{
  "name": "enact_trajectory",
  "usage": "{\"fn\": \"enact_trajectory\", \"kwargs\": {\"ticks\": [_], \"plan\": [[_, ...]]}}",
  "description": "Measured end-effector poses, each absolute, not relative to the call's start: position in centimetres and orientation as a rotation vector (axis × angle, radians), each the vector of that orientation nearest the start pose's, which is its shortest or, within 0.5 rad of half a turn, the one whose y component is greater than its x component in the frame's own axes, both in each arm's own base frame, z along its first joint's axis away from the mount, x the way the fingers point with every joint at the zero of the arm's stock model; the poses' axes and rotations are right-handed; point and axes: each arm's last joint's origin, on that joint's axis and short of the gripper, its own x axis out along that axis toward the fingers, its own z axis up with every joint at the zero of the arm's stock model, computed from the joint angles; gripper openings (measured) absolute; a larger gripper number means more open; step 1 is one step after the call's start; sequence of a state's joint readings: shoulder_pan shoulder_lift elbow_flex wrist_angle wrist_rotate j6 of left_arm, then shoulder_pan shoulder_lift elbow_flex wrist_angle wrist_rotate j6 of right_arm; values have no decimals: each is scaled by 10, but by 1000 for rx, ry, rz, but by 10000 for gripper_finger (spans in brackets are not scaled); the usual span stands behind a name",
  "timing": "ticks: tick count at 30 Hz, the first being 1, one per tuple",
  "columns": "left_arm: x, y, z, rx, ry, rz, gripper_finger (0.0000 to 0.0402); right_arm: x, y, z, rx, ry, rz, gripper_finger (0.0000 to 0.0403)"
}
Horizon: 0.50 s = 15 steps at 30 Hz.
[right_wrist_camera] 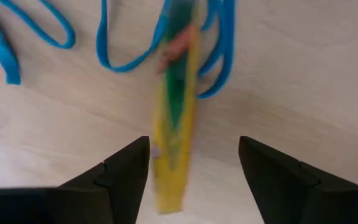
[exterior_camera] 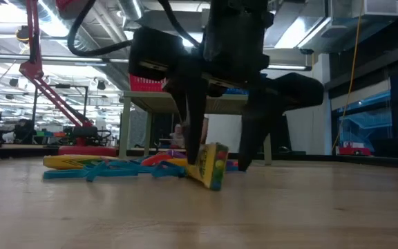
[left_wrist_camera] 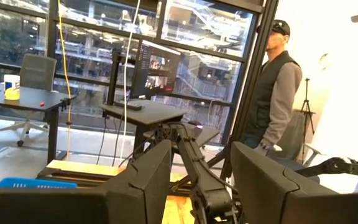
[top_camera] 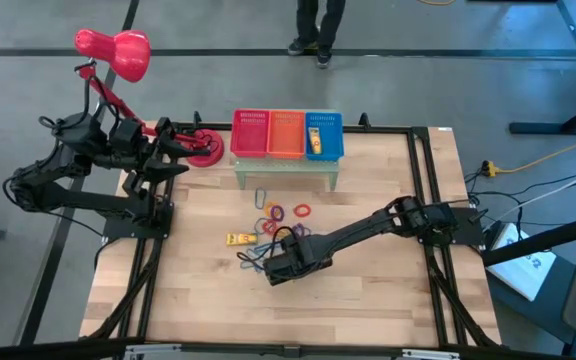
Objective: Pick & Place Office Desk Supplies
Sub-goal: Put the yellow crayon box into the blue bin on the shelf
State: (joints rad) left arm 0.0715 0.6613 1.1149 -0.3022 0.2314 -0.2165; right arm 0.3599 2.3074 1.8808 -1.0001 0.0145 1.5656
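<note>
My right gripper [exterior_camera: 220, 162] points straight down at the middle of the table, open. A yellow packet [exterior_camera: 213, 166] with green print stands tilted on its edge between the fingers. Blue wiry loops [right_wrist_camera: 36, 37] lie on the wood just beyond it. A second yellow packet [top_camera: 238, 239] lies flat to its left. Orange, red and purple band loops [top_camera: 286, 212] lie toward the far side. My left gripper [left_wrist_camera: 201, 180] is held high at the table's far left, open, with nothing between its fingers. My right gripper has one finger [right_wrist_camera: 126, 177] close against a flat side of the yellow packet [right_wrist_camera: 166, 186]. The other finger [right_wrist_camera: 278, 180] stands clear of it. The fingers come from above, pointing down. The packet rests on its lower edge on the table, tilted.
Red, orange and blue mesh baskets [top_camera: 286, 133] sit on a small stand at the far middle, a yellow packet [top_camera: 315, 138] in the blue one. A red desk lamp [top_camera: 118, 55] stands at the far left. A person [left_wrist_camera: 278, 93] stands beyond the table.
</note>
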Motion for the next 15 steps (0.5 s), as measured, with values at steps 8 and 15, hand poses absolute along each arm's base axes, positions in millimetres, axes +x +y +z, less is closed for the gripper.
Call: {"fn": "enact_trajectory", "kwargs": {"ticks": [8,15], "plan": [[101,1,441,-197,-131,-175,164,434,163,156,1037,1229,-790,194],[101,1,441,-199,-131,-175,164,435,163,156,1034,1225,-780,115]]}}
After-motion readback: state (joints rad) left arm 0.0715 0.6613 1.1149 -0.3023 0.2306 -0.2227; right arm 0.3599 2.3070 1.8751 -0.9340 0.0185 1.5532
